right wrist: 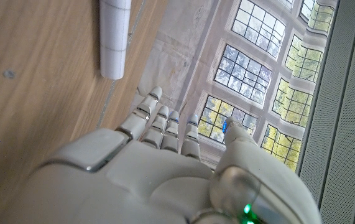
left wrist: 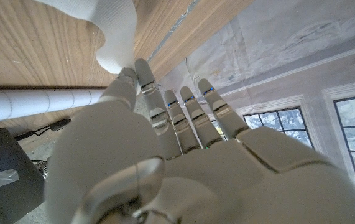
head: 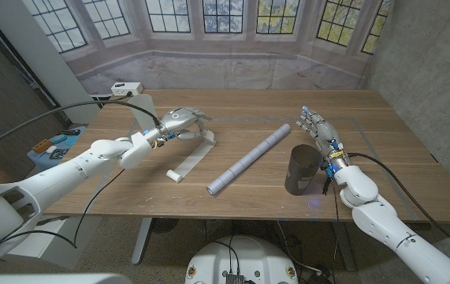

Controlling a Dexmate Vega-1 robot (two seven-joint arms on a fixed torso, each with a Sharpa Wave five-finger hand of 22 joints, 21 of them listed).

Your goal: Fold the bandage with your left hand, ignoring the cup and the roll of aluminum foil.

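Observation:
The white bandage (head: 193, 156) lies as a long strip on the wooden table, left of centre, with a small rolled end near the front. Its far end is lifted off the wood. My left hand (head: 179, 120) pinches that far end between thumb and a fingertip; the left wrist view shows the bandage (left wrist: 112, 31) rising from my left hand (left wrist: 165, 155), whose other fingers reach out straight. My right hand (head: 317, 125) stands to the right with fingers apart and nothing in it, just behind the cup; it also shows in the right wrist view (right wrist: 165, 168).
The aluminum foil roll (head: 250, 158) lies diagonally at mid-table, right of the bandage, and shows too in the wrist views (left wrist: 34, 104) (right wrist: 115, 37). A dark cup (head: 302, 168) stands at the front right. A white box (head: 126, 87) sits at the back left corner.

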